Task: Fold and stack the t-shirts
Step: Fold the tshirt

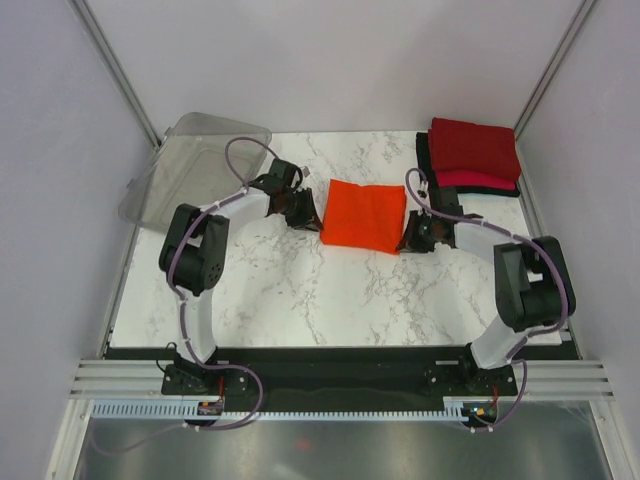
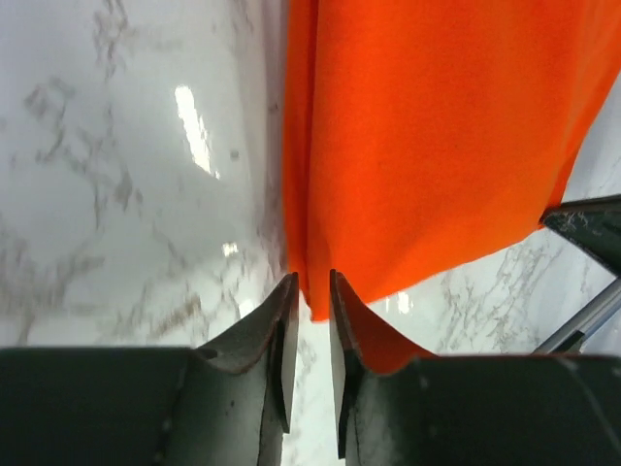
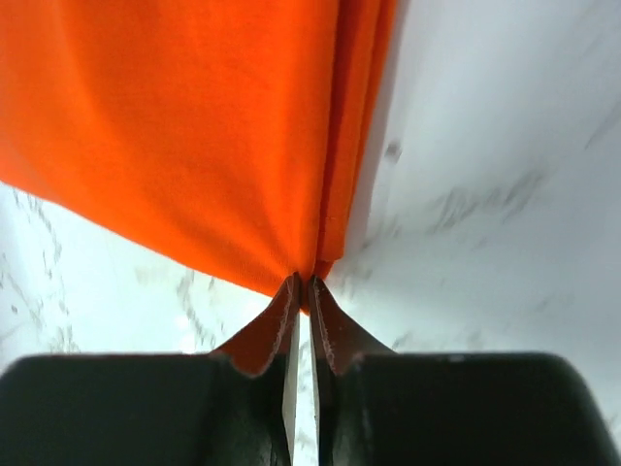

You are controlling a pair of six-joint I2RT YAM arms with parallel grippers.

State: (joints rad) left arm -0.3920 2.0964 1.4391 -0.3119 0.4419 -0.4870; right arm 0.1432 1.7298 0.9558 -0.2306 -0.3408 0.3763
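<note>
The orange t-shirt (image 1: 364,215) lies in the middle of the marble surface (image 1: 300,290), folded into a flat block. My left tool (image 2: 312,291) is letting go of a corner on the shirt's left side. Its jaws are close together, with the tip of the cloth between them. My right tool (image 3: 302,286) pinches a corner on the right side, and its jaws are pressed almost flat on the folded edge.

Far back on the right sits the stack (image 1: 472,150). It has a dark red t-shirt on top, a pinkish-red one under it and a black one at the bottom. It is close to the orange one. A clear plastic bin (image 1: 195,165) leans at the far left.

I think this shirt is folded, and the step now is to grab it and carry it to the stack. Next I should let go with both tools and move them to other spots on the shirt while it stays on the table. Then I move back and to the right and lay the shirt square on the dark red one.
</note>
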